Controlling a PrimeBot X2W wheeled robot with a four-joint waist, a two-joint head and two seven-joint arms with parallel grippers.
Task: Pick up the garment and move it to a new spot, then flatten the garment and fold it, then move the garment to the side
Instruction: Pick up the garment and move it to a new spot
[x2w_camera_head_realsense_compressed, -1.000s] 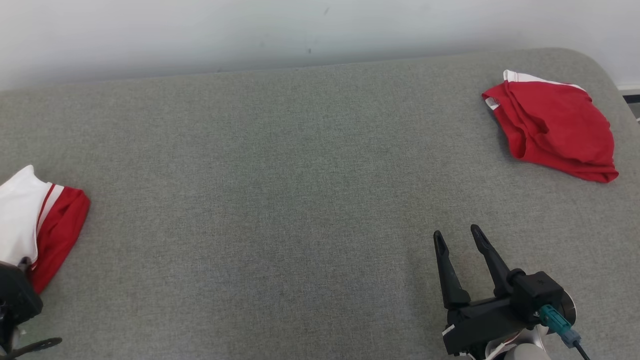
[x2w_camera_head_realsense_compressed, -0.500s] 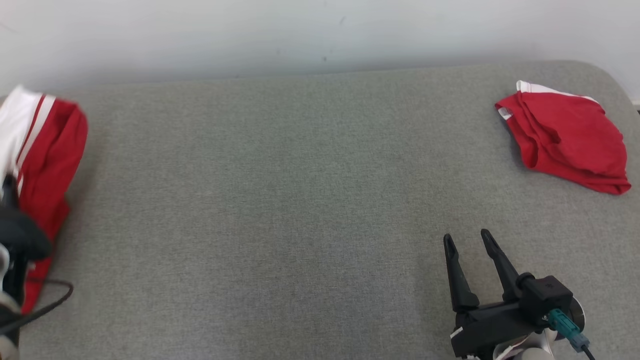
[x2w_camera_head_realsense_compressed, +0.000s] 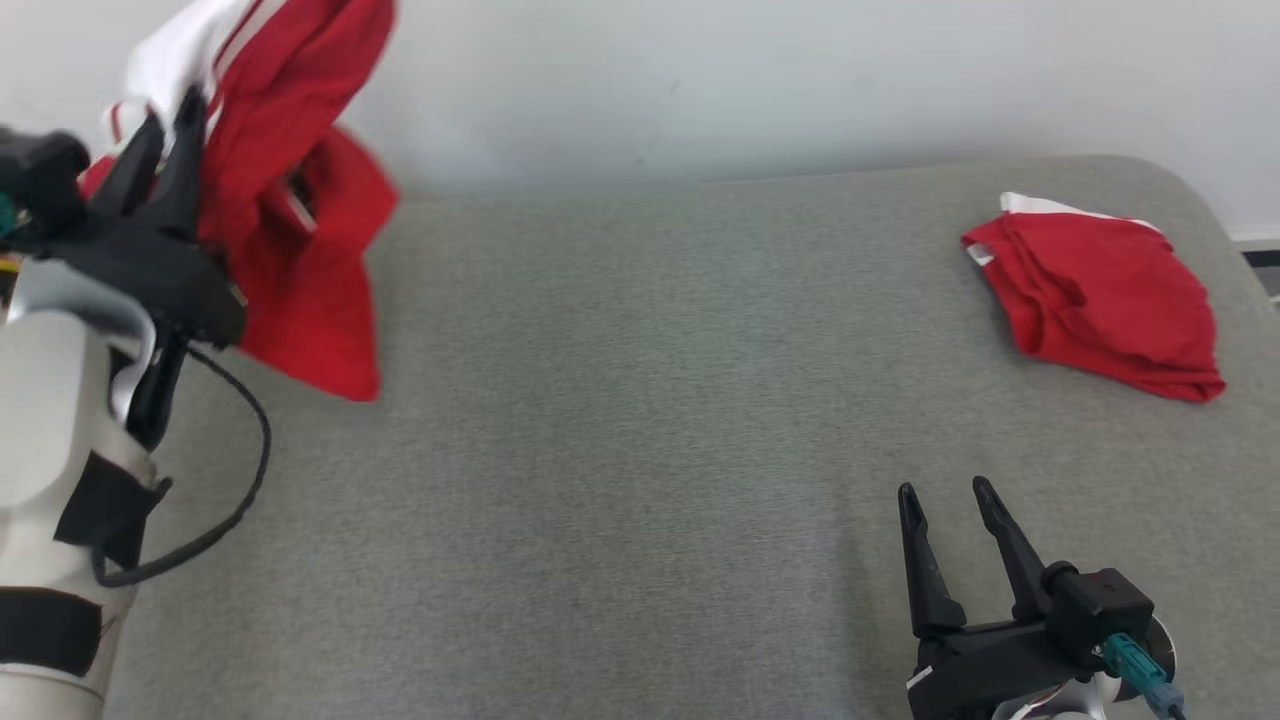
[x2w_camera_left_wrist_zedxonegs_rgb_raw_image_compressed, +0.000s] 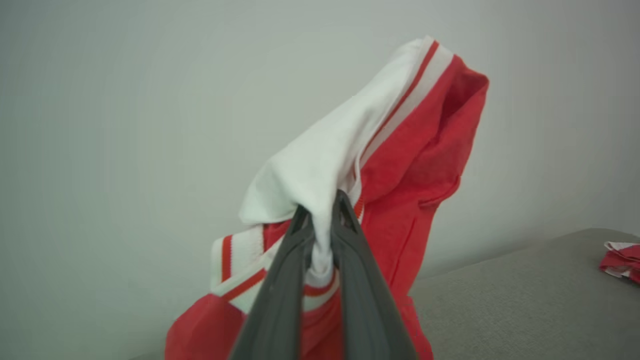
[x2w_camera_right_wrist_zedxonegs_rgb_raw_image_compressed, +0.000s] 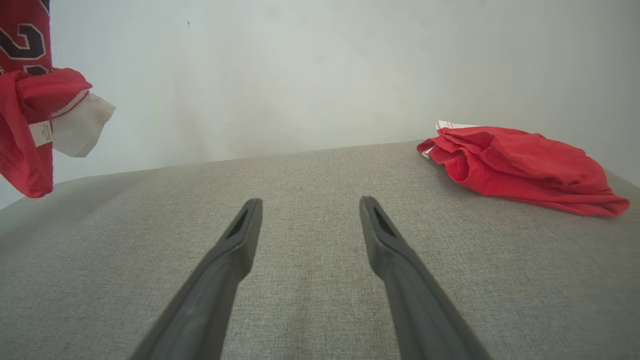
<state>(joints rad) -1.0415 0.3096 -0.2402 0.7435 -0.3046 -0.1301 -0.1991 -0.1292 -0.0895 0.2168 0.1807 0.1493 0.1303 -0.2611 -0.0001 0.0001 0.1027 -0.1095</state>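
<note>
A red and white garment (x2w_camera_head_realsense_compressed: 300, 220) hangs in the air at the upper left of the head view, clear of the grey surface. My left gripper (x2w_camera_head_realsense_compressed: 165, 125) is shut on a bunch of its white cloth. In the left wrist view the two fingers pinch the garment (x2w_camera_left_wrist_zedxonegs_rgb_raw_image_compressed: 400, 150) where the gripper (x2w_camera_left_wrist_zedxonegs_rgb_raw_image_compressed: 322, 210) closes on it. The right wrist view shows the garment (x2w_camera_right_wrist_zedxonegs_rgb_raw_image_compressed: 25, 115) dangling at far left, with dark printed numerals. My right gripper (x2w_camera_head_realsense_compressed: 945, 495) rests open low at the lower right over bare fabric, and its gap (x2w_camera_right_wrist_zedxonegs_rgb_raw_image_compressed: 310, 205) holds nothing.
A second red garment (x2w_camera_head_realsense_compressed: 1095, 295) lies crumpled at the far right of the grey padded table (x2w_camera_head_realsense_compressed: 640, 400), also seen as a red heap (x2w_camera_right_wrist_zedxonegs_rgb_raw_image_compressed: 520, 167) and a small patch (x2w_camera_left_wrist_zedxonegs_rgb_raw_image_compressed: 622, 260). A pale wall (x2w_camera_head_realsense_compressed: 700, 80) backs the table. A black cable (x2w_camera_head_realsense_compressed: 230, 490) loops off my left forearm.
The left gripper closed on the garment at the table's left edge and lifted it high off the surface. The head camera shifted a little. The right gripper stayed still and open.
</note>
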